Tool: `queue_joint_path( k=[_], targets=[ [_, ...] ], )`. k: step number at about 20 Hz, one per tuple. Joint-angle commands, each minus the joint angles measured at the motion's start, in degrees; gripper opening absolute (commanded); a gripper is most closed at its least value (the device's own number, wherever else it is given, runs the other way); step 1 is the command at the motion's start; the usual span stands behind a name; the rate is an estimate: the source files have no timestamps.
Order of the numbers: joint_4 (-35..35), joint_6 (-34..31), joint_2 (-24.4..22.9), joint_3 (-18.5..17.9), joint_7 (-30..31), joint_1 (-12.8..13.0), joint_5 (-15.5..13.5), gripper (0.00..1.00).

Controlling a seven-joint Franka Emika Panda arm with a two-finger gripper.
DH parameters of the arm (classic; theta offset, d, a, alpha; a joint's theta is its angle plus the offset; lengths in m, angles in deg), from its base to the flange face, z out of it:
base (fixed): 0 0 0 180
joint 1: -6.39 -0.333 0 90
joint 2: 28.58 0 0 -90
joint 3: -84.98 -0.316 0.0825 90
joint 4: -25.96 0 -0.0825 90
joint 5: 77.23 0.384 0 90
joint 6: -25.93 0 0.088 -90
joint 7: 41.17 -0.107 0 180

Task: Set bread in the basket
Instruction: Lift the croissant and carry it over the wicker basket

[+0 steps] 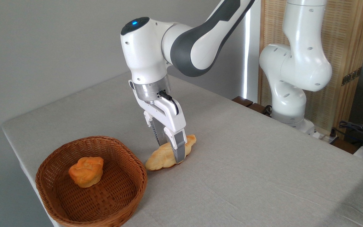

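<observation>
Grey cloth covers the table (263, 176) from edge to edge, smooth apart from a few faint creases, with a plain pale wall behind it and a slatted wooden screen (342, 47) standing off to the right. From where I stand, the white Franka arm (295, 66) rises from its base at the far right of the table, arches across the top of the scene and drops its wrist straight down toward the near left part of the surface. A small blue light glows on top of the wrist joint.

Down at the end of the arm, the gripper (169, 150) points almost vertically at the cloth. Its two fingers straddle the middle of the bread (162, 157), a long pale golden braided loaf lying flat on the table with its tapered ends pointing up-right and down-left. The near finger (179, 148) crosses in front of the loaf and reaches down to about table level; the far one sits behind the loaf and is mostly hidden. Both fingers are still wide apart at the loaf's sides, only starting to close across its width, and the loaf appears to rest on the cloth.

Just beside the loaf's lower-left tip sits the basket (58, 157), round, shallow, brown wicker with a thick rim, close to the table's near left corner. The tip comes very near the rim without touching it. Inside the basket lies a small orange knotted bun (86, 171), slightly left of centre.
</observation>
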Motion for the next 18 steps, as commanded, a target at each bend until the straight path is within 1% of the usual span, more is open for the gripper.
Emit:
queue_joint_path(
  k=[1,6,7,9,10,12,13,15,17,18],
  targets=[
    [0.0,0.1,-0.4,-0.2,-1.2,0.0,0.6,0.34],
    [-0.6,-0.3,-0.7,-0.2,-1.2,0.0,0.6,0.34],
    [-1.7,-1.4,-1.0,-0.2,-1.2,0.0,0.6,0.34],
    [-4.8,-7.7,-2.0,-0.2,-2.3,0.1,0.6,0.35],
    [-6.4,-10.6,-2.2,-0.2,-3.8,0.0,0.1,0.35],
    [-9.8,-13.8,-2.5,-0.3,-4.4,0.0,-0.8,0.35],
    [-11.1,-14.2,-2.5,-0.3,-4.4,0.0,-1.6,0.35],
    [-13.9,-14.3,-2.5,-0.2,-4.3,0.1,-2.2,0.35],
    [-16.4,-12.6,-2.1,-0.2,-4.3,0.0,-3.4,0.35],
    [-17.3,-10.4,-1.8,-0.3,-4.1,0.0,-4.2,0.39]
  ],
)
